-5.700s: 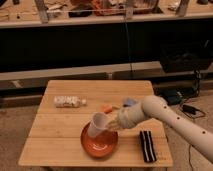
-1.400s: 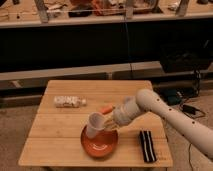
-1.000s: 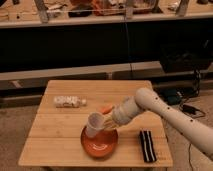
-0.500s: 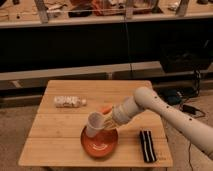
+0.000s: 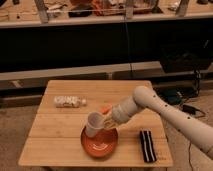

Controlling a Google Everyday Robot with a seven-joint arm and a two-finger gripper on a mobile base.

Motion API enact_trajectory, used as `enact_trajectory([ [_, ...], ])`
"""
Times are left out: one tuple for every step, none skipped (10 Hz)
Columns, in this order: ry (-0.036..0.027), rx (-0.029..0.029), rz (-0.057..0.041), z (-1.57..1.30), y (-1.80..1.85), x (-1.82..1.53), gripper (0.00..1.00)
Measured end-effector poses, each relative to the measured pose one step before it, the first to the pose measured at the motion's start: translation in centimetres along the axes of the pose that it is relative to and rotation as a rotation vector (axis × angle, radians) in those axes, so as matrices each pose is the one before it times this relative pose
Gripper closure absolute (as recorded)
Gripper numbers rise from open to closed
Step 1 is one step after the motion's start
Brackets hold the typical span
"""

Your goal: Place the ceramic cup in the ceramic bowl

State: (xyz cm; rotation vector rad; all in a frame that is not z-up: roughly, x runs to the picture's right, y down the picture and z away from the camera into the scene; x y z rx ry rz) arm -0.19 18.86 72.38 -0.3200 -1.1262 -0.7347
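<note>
The white-cream ceramic cup (image 5: 93, 124) stands tilted at the back left rim of the glossy orange-red ceramic bowl (image 5: 100, 143), which sits near the front of the wooden table (image 5: 55, 135). My gripper (image 5: 104, 121) is at the cup's right side, reaching in from the right on a white arm (image 5: 165, 112). It is partly open at the cup. The cup's base seems to rest inside the bowl.
A clear plastic bottle (image 5: 69, 101) lies on its side at the back left of the table. A black ridged object (image 5: 147, 145) lies at the front right. A small orange item (image 5: 105, 108) shows behind my gripper. A dark shelf unit stands behind the table.
The cup and gripper have shifted slightly left and down toward the bowl's rim over the last seconds; in the last half second almost nothing has moved.
</note>
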Motion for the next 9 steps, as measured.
enact_trajectory([
  [-0.00189,-0.00287,-0.00205,0.007,-0.024,0.023,0.59],
  [-0.00117,-0.00241,-0.00132,-0.012,-0.071,0.046,0.52],
  [-0.00167,-0.00315,-0.00104,0.019,-0.039,0.036,0.50],
  [-0.00204,-0.00366,-0.00200,0.016,-0.074,0.046,0.54],
  [-0.00036,-0.00380,-0.00330,-0.055,-0.099,0.023,0.55],
  [-0.00129,-0.00309,-0.00059,0.017,0.033,0.048,0.55],
  [-0.00157,-0.00360,-0.00139,-0.007,-0.006,0.052,0.55],
  [-0.00034,-0.00187,-0.00163,-0.037,-0.080,0.020,0.52],
  [-0.00228,-0.00310,-0.00232,0.059,-0.021,0.005,0.46],
])
